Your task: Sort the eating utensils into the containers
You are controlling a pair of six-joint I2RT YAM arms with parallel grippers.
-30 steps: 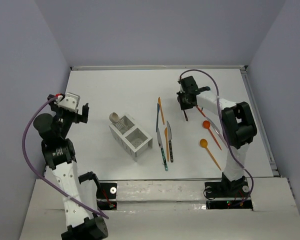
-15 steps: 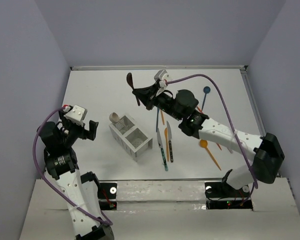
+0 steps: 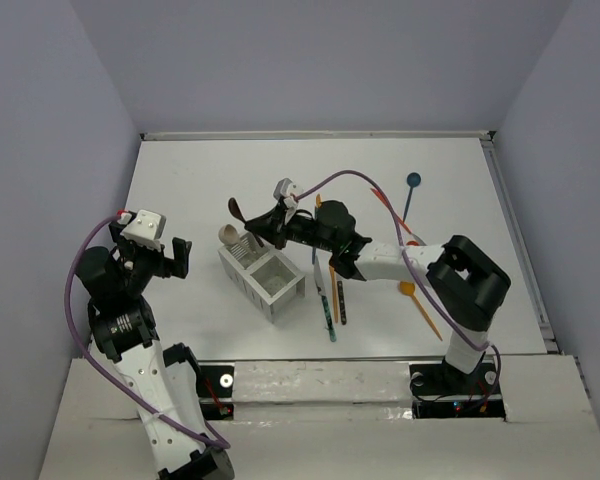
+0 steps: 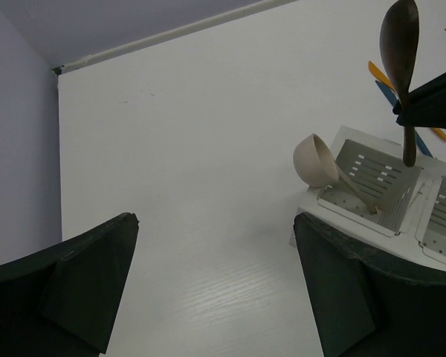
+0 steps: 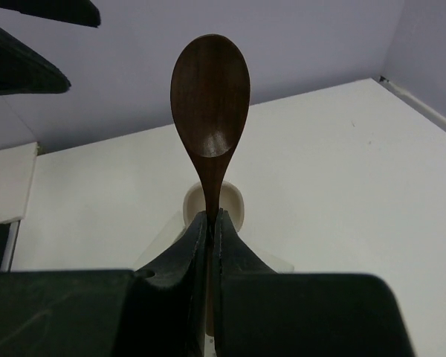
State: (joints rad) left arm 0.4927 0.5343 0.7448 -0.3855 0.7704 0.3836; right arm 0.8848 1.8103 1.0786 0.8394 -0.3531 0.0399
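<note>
Dark brown spoon (image 5: 210,104), bowl uppermost, gripped by its handle between the closed jaws of the right gripper (image 5: 210,223) and held just above the far compartment of the white two-compartment box (image 3: 248,287). A beige spoon (image 4: 316,160) leans in that compartment, its bowl over the rim. The left gripper (image 4: 215,290) hovers left of the box, jaws wide apart and empty. The surface is a matte white table (image 3: 210,180) with faint grain, enclosed by pale lavender walls (image 3: 310,60). Just right of the box lie a teal-handled knife (image 3: 327,305), an orange knife (image 3: 333,288) and a dark knife (image 3: 341,300), side by side. An orange spoon (image 3: 408,289) lies further right, and a blue spoon (image 3: 413,181) lies toward the far right.
</note>
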